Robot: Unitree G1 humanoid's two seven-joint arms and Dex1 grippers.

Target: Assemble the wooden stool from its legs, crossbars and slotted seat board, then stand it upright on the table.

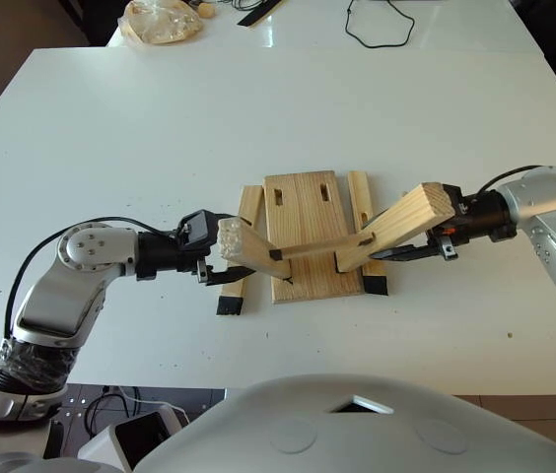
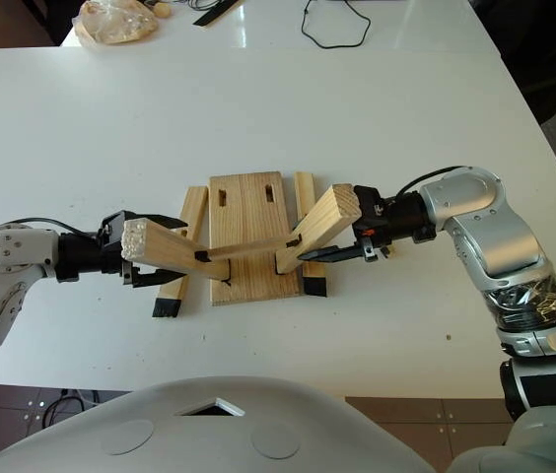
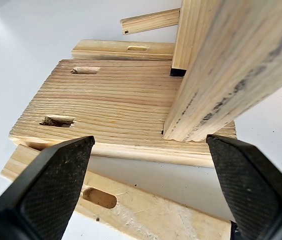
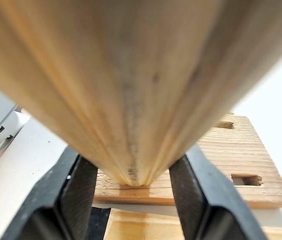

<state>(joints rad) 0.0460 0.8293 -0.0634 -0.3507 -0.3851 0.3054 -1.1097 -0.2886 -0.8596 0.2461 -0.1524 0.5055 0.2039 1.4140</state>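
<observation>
**Holding a Half-Joined Leg Frame Over the Seat Board**

The right gripper (image 4: 131, 172) was clamped on the right-hand leg (image 1: 401, 225), which was raised at a slant. A crossbar (image 1: 317, 248) ran from it to the left-hand leg (image 1: 248, 251). Both legs' lower ends came down over the seat board (image 1: 303, 212), which lay flat on the table (image 1: 160, 128). The left gripper (image 3: 150, 145) stood wide, its fingers (image 3: 56, 180) either side of that leg without pinching it. The wood looked stiff, light and dry (hardly slippery), but the joints seemed loose. Each leg would be best taken across its flat faces, near the crossbar slot.

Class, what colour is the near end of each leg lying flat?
Black leg ends; best in left eye view.
</observation>
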